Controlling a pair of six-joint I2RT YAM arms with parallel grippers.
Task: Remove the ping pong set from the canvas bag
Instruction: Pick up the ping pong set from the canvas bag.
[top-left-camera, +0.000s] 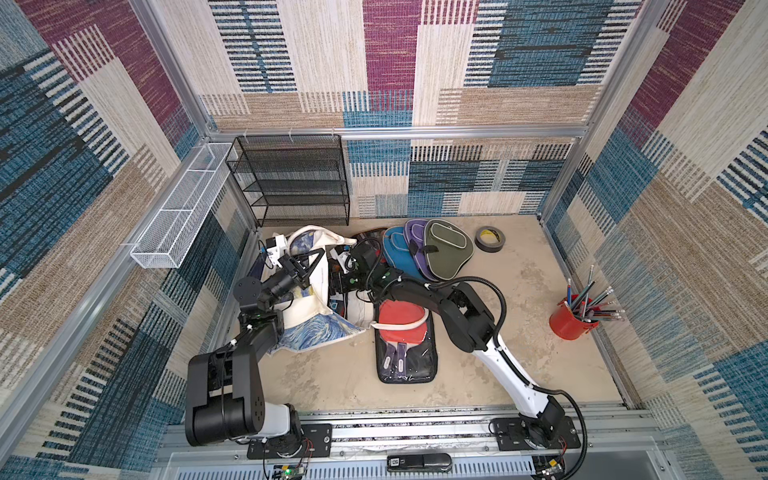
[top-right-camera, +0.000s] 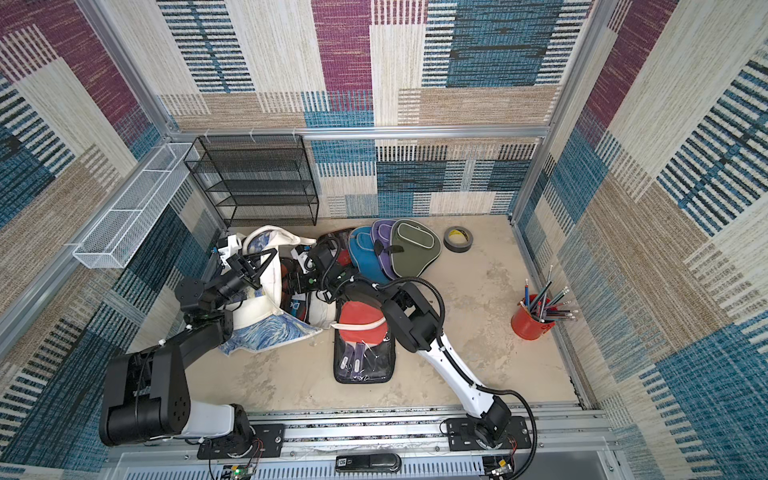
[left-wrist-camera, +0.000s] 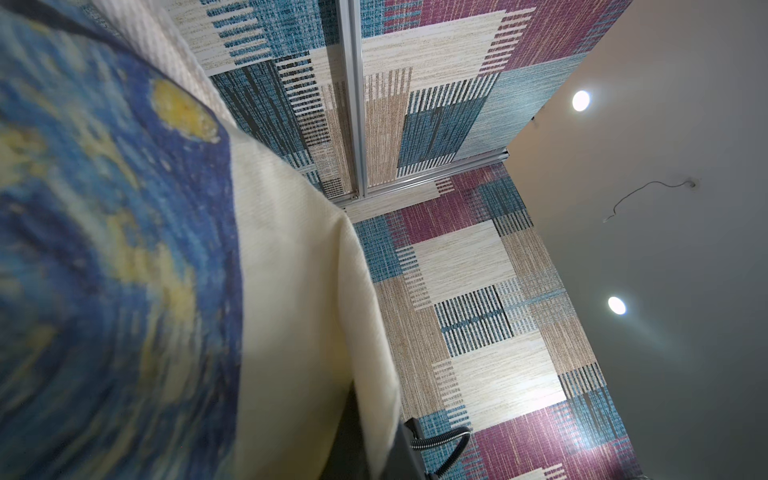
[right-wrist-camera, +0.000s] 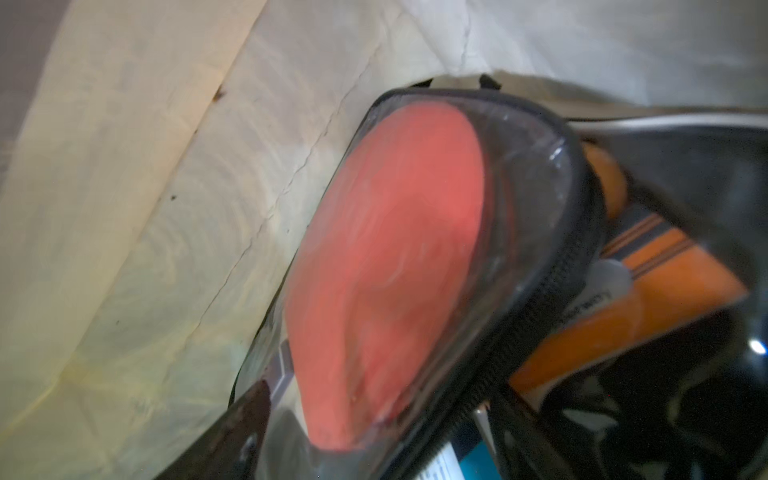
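Bag (top-left-camera: 297, 318) sits slumped at the back left of the table, mouth gaping upward, blue-and-yellow print showing on the side by the left arm.

Left gripper (top-left-camera: 308, 268) is clamped tight on the bag's rim and holds that wall up. Its wrist camera sees the bag (left-wrist-camera: 291, 291) at the left, print and cream cloth close against the lens, and walls and ceiling beyond.

Right gripper (top-left-camera: 340, 284) reaches down into the mouth; tips are hidden from above.

From its wrist: a ping pong set (right-wrist-camera: 395, 270), a red paddle in a clear case with a black zip edge, lies inside against the cream lining. An orange box (right-wrist-camera: 623, 311) is just beside it. Fingers (right-wrist-camera: 245, 432) are spread wide, one at each side of the case. Cannot tell whether either touches it.

Second set (top-left-camera: 405, 345) lies flat on the table just right of the bag, paddle handles toward the front. A white bag handle (top-left-camera: 401, 326) lies across its paddles, and the right arm passes above it.

Behind it are three overlapping paddle covers (top-left-camera: 446, 249), blue, purple and green. Tape roll (top-left-camera: 490, 239) lies beside them. Red cup (top-left-camera: 569, 322) of pencils stands well apart at the right.
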